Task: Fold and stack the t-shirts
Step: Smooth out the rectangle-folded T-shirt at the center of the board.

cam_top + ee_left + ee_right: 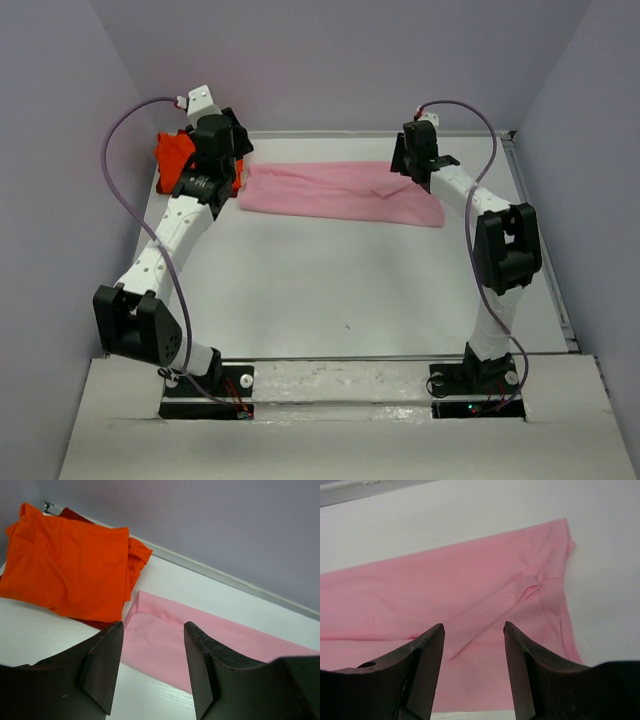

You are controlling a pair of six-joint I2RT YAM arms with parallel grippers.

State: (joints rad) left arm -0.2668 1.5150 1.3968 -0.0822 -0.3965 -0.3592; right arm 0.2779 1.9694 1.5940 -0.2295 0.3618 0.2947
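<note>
**While both pincers stand open, two shirts lie at the far edge**

Seen from above and behind the arms, a white tabletop (330, 290) sits between pale lilac walls. The light pink t-shirt (340, 192) lies along the far part of it as a long, flattened band running left to right, with a small raised crease near its right end. The orange-red t-shirt (172, 155) sits in the far left corner as a loose, roughly folded heap. From the left wrist, the pink shirt's left corner seems to meet the orange shirt's edge, though I cannot tell whether they touch or one lies over the other. A darker red patch (95, 624) shows under the orange cloth; it may be shadow or a lower layer.

The left pincer (152, 626) reaches over the left end of the pink shirt, just beside the orange heap. Its dark fingers are spread apart, with nothing between them.

The right pincer (474, 626) reaches over the pink shirt's right end, near the crease. Its fingers are also spread and grip nothing.
</note>
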